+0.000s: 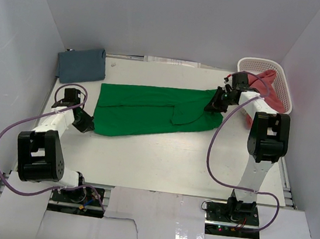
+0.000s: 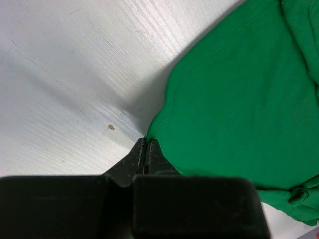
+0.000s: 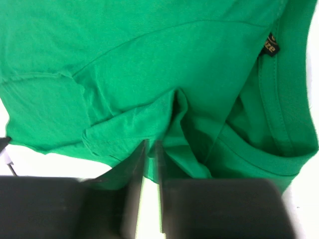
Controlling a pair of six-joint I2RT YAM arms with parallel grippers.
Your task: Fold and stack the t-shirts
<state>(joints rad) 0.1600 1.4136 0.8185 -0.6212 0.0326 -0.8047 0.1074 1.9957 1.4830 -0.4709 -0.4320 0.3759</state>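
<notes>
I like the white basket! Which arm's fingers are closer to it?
Right. The right fingers are at the green t-shirt's end beside the basket. The left fingers are at the shirt's other end, far across the table.

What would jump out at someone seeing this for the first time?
The bright green cloth t-shirt sprawls across the middle of the white table. A folded slate-blue t-shirt sits far left, a pinkish red t-shirt in the white lattice basket far right.

The left claw [image 2: 145, 147] is pressed closed, its arm low and bent; the right claw [image 3: 151, 149] is slightly parted, its arm stretched forward.
</notes>
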